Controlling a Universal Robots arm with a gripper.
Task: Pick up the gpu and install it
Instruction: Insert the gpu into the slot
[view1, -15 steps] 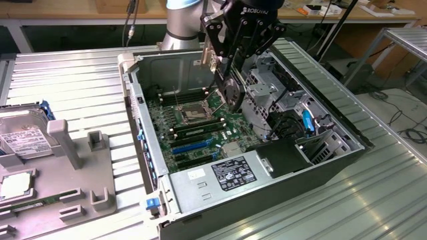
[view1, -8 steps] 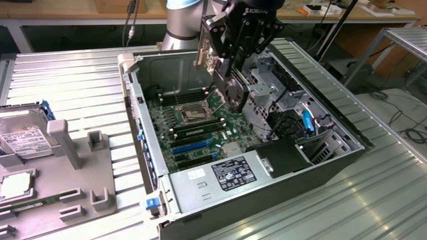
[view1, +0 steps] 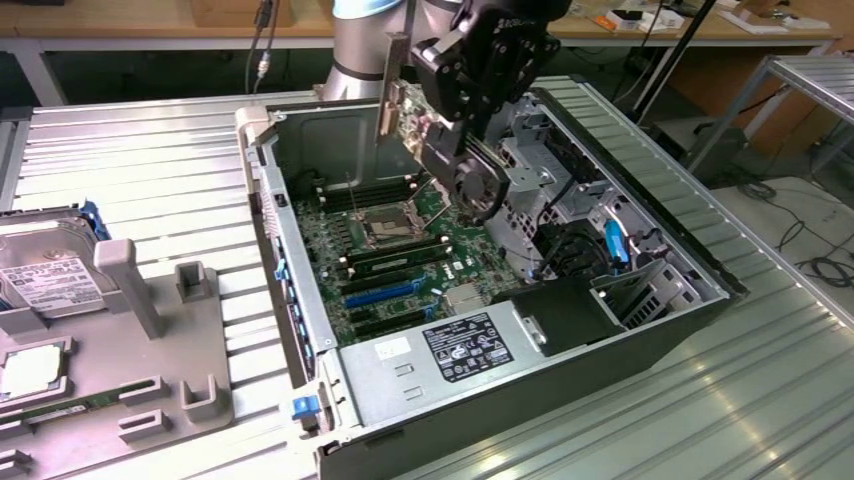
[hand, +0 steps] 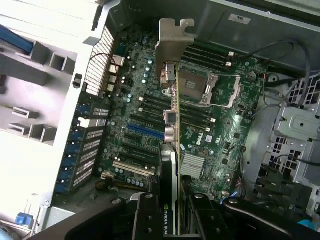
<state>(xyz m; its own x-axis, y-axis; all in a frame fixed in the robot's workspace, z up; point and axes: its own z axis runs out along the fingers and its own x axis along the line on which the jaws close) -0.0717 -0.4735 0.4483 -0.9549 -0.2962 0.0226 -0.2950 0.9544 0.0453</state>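
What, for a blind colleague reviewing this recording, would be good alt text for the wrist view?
The claw grips the gpu edge-on, its silver bracket at the end farthest from the camera, above the green motherboard inside an open computer case. The CPU socket sits just beside the card's line.

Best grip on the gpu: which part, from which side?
Pinch the gpu's flat faces at the end away from the bracket, coming from its top edge. It hangs on edge over the motherboard, so the lower edge is left free. The hand grips it so.
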